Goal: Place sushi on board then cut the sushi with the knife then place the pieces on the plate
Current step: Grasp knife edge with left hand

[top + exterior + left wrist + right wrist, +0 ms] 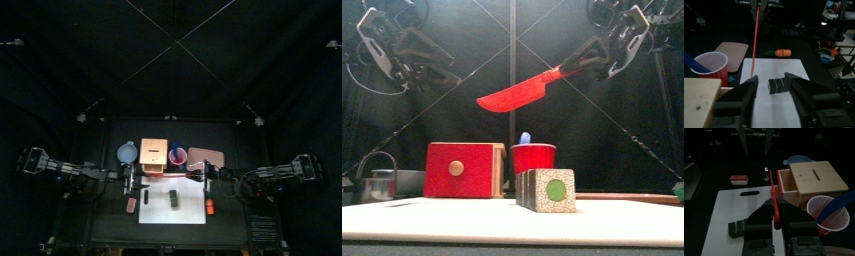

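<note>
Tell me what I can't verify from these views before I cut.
Whether the dark green sushi roll is parted: front view shows one end, elsewhere too small and dark.
Handle of the red toy knife: buried between the right gripper jaws, right wrist view.
Blade of the blue toy knife: inside the red plastic cup, every view.
Contents of the blue-grey bowl: too small from the top; front view is too low to see inside.

Black curtains [80, 60], small black table [107, 232], dim light
</note>
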Controlling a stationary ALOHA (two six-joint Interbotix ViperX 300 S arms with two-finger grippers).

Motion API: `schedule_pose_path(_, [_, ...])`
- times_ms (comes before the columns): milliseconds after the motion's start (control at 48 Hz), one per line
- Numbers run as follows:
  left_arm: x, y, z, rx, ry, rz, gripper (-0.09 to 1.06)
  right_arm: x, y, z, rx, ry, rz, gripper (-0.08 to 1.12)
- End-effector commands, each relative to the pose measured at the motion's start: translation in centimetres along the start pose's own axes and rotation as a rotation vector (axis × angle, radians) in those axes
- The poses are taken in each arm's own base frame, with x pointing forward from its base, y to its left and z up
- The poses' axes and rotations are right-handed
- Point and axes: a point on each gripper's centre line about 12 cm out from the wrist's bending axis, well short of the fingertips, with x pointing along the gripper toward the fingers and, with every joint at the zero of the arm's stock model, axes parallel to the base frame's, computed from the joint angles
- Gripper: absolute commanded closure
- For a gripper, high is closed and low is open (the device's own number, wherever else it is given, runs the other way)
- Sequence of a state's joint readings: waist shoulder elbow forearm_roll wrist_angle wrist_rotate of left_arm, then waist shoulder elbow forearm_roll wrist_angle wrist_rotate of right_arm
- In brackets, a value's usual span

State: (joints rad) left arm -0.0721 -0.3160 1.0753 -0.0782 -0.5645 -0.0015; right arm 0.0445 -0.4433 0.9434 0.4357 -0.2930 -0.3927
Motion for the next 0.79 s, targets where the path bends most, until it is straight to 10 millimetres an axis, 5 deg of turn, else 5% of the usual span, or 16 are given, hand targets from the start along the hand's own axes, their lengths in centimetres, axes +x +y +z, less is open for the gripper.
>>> schedule_pose_path(21, [1.5,0.0,0.7,0.002,-0.026,0.003,-0.01,0.5,0.2,1.3,-0.001,-0.035,0.000,0.85])
schedule_pose_path(458, [3.9,2.3,-0.2,-0.023,0.014,0.085,0.03,0.7,0.9,1.3,0.001,-0.031,0.023,0.85])
schedule_pose_path(792, [4.0,1.9,-0.5,-0.010,0.052,0.069,0.41,0.6,1.0,1.1,0.001,-0.026,0.025,0.85])
